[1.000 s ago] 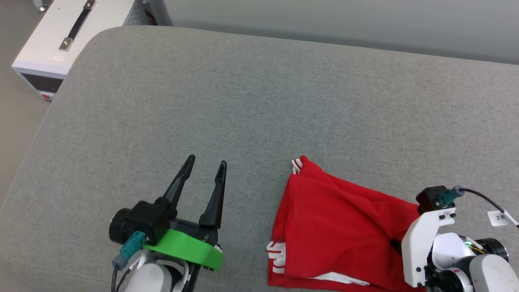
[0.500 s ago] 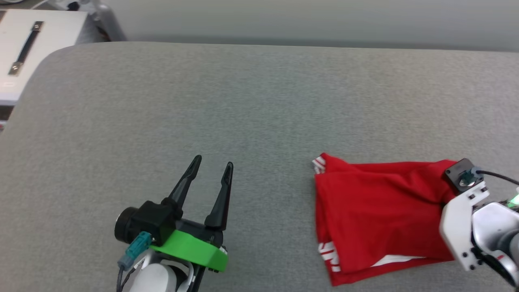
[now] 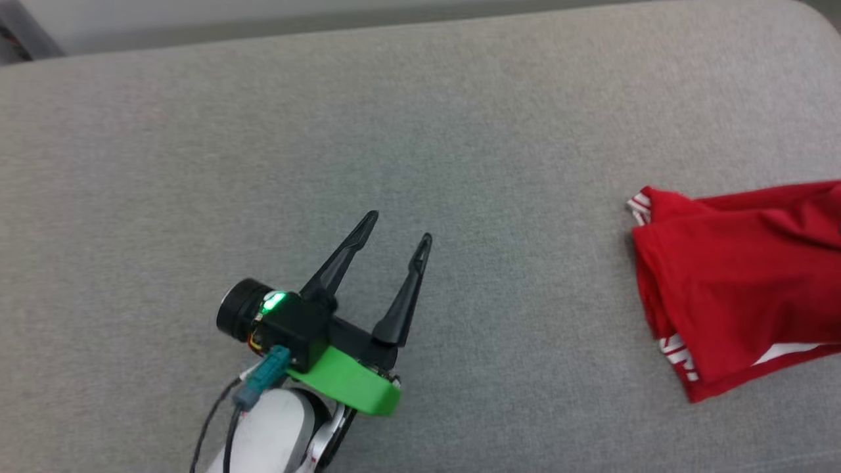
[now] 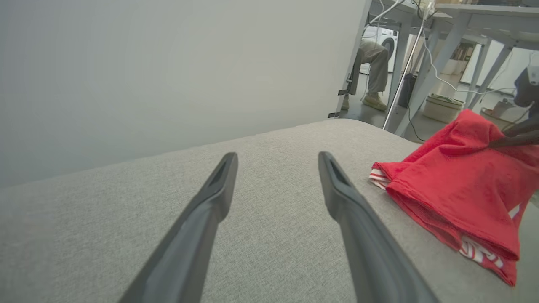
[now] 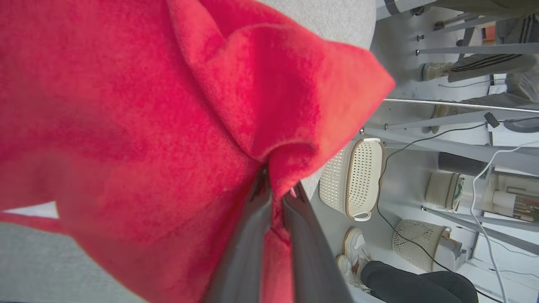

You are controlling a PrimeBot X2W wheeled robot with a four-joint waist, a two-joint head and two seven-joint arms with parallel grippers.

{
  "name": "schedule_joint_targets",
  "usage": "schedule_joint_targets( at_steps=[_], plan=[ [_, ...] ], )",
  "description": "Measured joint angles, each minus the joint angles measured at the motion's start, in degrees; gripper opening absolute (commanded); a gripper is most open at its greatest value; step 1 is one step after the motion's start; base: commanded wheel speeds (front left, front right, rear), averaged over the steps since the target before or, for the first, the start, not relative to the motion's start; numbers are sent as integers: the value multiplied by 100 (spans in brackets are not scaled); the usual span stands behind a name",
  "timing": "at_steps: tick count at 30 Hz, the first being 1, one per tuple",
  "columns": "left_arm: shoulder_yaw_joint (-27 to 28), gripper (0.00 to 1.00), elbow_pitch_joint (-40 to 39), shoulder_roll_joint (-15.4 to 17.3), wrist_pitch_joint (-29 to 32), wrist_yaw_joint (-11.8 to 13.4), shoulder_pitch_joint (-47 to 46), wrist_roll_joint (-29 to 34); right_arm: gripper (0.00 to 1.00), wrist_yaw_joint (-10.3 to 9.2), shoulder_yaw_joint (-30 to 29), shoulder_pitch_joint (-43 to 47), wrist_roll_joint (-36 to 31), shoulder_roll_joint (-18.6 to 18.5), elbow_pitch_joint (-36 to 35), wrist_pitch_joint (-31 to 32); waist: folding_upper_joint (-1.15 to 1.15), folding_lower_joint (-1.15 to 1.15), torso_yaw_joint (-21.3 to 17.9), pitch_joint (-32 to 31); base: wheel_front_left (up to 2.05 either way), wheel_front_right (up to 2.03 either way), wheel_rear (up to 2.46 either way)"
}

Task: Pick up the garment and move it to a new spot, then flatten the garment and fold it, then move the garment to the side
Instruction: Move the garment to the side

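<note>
The garment [image 3: 736, 282], a red jersey with white-and-red striped trim, lies folded at the right edge of the grey cushion [image 3: 328, 131] in the head view. In the right wrist view my right gripper [image 5: 276, 191] is shut on a bunched fold of the garment [image 5: 147, 105], lifting that part. In the left wrist view the garment [image 4: 463, 193] hangs at the right, pinched by the right gripper's fingers [image 4: 516, 136]. My left gripper [image 3: 399, 228] stands open over bare cushion, well left of the garment, nothing between its fingers [image 4: 219, 189].
A pale wall rises behind the cushion [image 4: 273, 235]. Beyond the cushion's right end are table legs [image 4: 421, 75], wicker baskets [image 5: 351, 181] on the floor, cables, and people's feet [image 5: 353, 248] and legs [image 4: 372, 63].
The head view has swung right, and my right gripper has carried the garment rightward, out to that view's right edge. The left gripper stays open.
</note>
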Motion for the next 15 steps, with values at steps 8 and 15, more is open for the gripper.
schedule_joint_targets(
  at_steps=[8,15],
  plan=[
    [-248,100,-437,250,0,0,-565,459,0,-1,-443,-587,-625,23,1129,-1113,0,0,-368,713,0,0,0],
    [-376,100,-690,402,0,0,-816,531,0,0,-971,-1035,-1124,353,2121,-1827,0,1,-634,1260,0,0,0]
  ],
)
